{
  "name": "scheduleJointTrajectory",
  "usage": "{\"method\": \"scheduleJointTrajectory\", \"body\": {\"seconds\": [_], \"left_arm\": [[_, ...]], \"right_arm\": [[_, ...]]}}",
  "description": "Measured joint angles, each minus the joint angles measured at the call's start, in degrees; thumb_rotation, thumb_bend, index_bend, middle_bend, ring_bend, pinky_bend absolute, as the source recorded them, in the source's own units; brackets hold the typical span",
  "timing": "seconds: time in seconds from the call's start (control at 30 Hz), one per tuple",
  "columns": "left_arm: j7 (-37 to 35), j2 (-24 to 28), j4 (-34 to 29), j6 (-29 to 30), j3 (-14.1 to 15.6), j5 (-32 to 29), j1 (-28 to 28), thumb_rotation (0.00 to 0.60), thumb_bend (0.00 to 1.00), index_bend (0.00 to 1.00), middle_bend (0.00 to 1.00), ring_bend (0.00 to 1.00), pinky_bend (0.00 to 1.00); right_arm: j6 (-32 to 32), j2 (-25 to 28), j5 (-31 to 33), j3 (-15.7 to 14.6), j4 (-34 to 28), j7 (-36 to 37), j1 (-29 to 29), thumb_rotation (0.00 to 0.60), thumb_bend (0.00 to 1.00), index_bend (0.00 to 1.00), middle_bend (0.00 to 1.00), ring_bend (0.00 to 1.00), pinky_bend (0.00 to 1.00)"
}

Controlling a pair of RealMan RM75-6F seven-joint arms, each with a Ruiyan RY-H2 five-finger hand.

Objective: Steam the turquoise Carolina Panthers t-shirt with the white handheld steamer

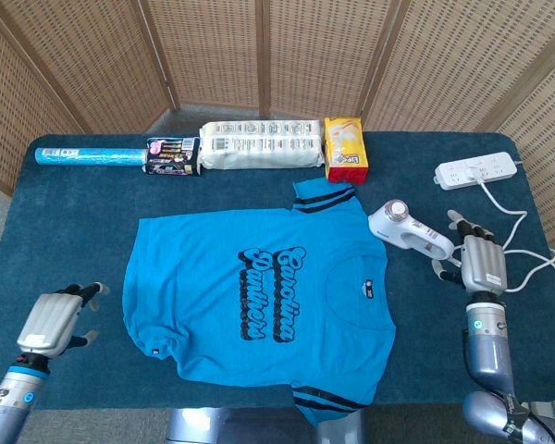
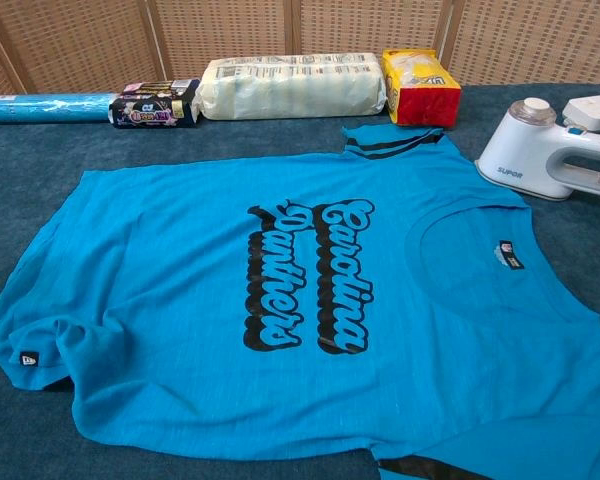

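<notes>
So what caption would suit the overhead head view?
Turquoise t-shirt lies flat; both open hands, left and right, sit clear of the steamer.

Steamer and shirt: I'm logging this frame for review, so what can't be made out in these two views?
- Steamer, chest view: handle end cut off by the right edge.
- T-shirt, chest view: one sleeve cut off by the bottom edge.
- Left hand and right hand: outside the chest view.
- Steamer's cord: which cable leads to the power strip is unclear in the head view.
</notes>
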Motion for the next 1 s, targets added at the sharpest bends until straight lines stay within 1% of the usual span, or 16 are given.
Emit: {"method": "scheduleJointTrajectory", "body": {"seconds": [0.07, 0.2, 0.23, 0.37, 0.5, 0.67, 0.8, 1.0], "left_arm": [[-1.8, 0.83, 1.01, 0.77, 0.1, -0.49, 1.04, 0.6, 0.16, 0.31, 0.49, 0.38, 0.51], [-6.18, 1.73, 3.87, 2.54, 0.2, -0.78, 3.02, 0.6, 0.16, 0.35, 0.49, 0.38, 0.53], [-7.28, 1.86, 4.83, 3.12, 0.24, -0.73, 3.61, 0.6, 0.16, 0.36, 0.49, 0.38, 0.54], [-12.27, 2.18, 9.5, 6.53, 0.57, -0.16, 7.0, 0.6, 0.16, 0.37, 0.49, 0.38, 0.54], [-16.04, 2.16, 12.34, 8.22, 1.06, -0.3, 10.06, 0.6, 0.16, 0.38, 0.49, 0.38, 0.54], [-19.33, 1.61, 15.02, 10.49, 2.05, -0.19, 13.77, 0.6, 0.16, 0.39, 0.49, 0.38, 0.54], [-20.0, 1.32, 15.59, 10.77, 1.9, 0.81, 14.4, 0.6, 0.16, 0.39, 0.49, 0.38, 0.54], [-19.17, 2.09, 14.46, 11.23, 0.71, 1.82, 14.69, 0.6, 0.16, 0.39, 0.49, 0.38, 0.54]], "right_arm": [[1.35, -0.08, -1.96, -0.95, 0.56, 1.75, -1.17, 0.6, 0.33, 0.25, 0.37, 0.32, 0.27], [3.92, -0.36, -6.06, -3.05, 2.02, 5.37, -3.55, 0.6, 0.33, 0.32, 0.43, 0.4, 0.38], [4.63, -0.41, -7.19, -3.61, 2.44, 6.09, -4.13, 0.6, 0.33, 0.33, 0.44, 0.41, 0.39], [8.8, -0.7, -11.95, -6.71, 4.46, 8.8, -7.49, 0.6, 0.33, 0.35, 0.46, 0.43, 0.4], [11.36, -0.68, -13.46, -9.08, 5.11, 10.8, -10.92, 0.6, 0.33, 0.36, 0.46, 0.43, 0.4], [14.98, 0.16, -15.56, -11.92, 4.31, 10.94, -14.95, 0.6, 0.33, 0.36, 0.46, 0.43, 0.4], [14.83, 0.52, -15.84, -11.71, 3.86, 10.98, -15.49, 0.6, 0.33, 0.36, 0.46, 0.43, 0.4], [14.18, -0.08, -15.94, -10.96, 3.98, 11.75, -15.95, 0.6, 0.33, 0.37, 0.46, 0.43, 0.4]]}}
